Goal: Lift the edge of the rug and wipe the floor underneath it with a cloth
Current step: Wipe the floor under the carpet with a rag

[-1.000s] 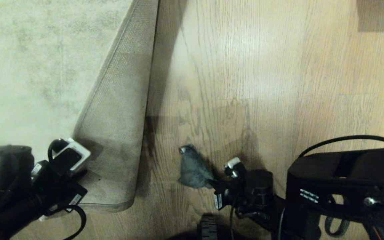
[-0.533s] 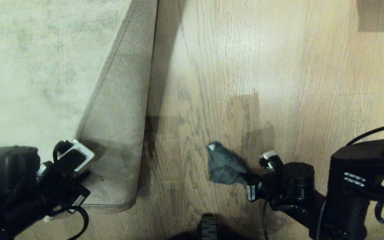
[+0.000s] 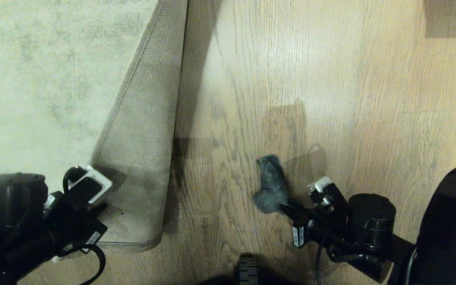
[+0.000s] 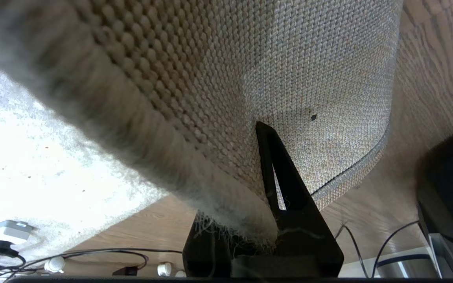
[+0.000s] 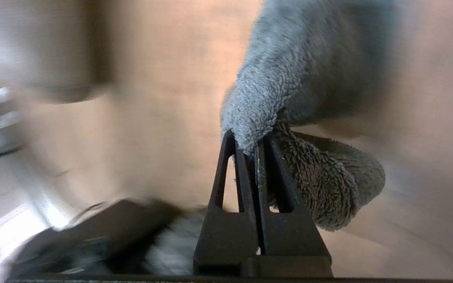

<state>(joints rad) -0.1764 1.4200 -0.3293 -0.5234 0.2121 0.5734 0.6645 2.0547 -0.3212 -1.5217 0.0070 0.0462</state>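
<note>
- Head view: the cloth sits at about five o'clock on the floor, having slid right across the planks, away from the rug, over the last second.
- Right gripper has its fingers clenched on the cloth; a wipe stroke looks under way.
- At seven o'clock, left gripper still pinches the rug edge, folded back, backing up.
- Bared floor beside the fold probably needs another pass.

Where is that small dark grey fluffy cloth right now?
In the head view the small dark grey cloth lies on the wood floor, pinched in the right gripper, right of the folded-back rug edge.
</note>
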